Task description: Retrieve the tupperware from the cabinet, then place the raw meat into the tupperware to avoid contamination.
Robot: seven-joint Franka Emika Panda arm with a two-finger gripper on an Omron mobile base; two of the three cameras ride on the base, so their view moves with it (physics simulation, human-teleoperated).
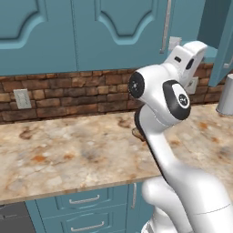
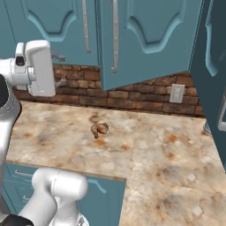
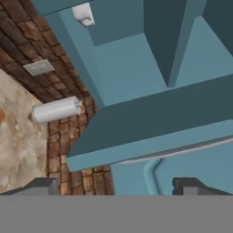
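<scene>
Brown raw meat [image 2: 99, 129] lies on counter, well below wide-apart, empty gripper [image 3: 116, 184].

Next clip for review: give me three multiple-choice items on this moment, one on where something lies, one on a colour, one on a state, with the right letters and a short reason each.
1. Where does the raw meat lie?
A. on the marble counter, in front of the brick wall
B. inside the cabinet
C. in a drawer

2. What colour are the cabinet doors?
A. white
B. teal-blue
C. red

3. How do the gripper fingers stand?
A. shut on the meat
B. shut on a door handle
C. apart, holding nothing

Answers:
1 A: the right base view shows the brown lump resting on bare counter, apart from the wall.
2 B: both base views show teal-blue arched-panel doors with silver bar handles.
3 C: in the hand view the two dark fingers sit wide apart with nothing between them, facing the open cabinet.
</scene>
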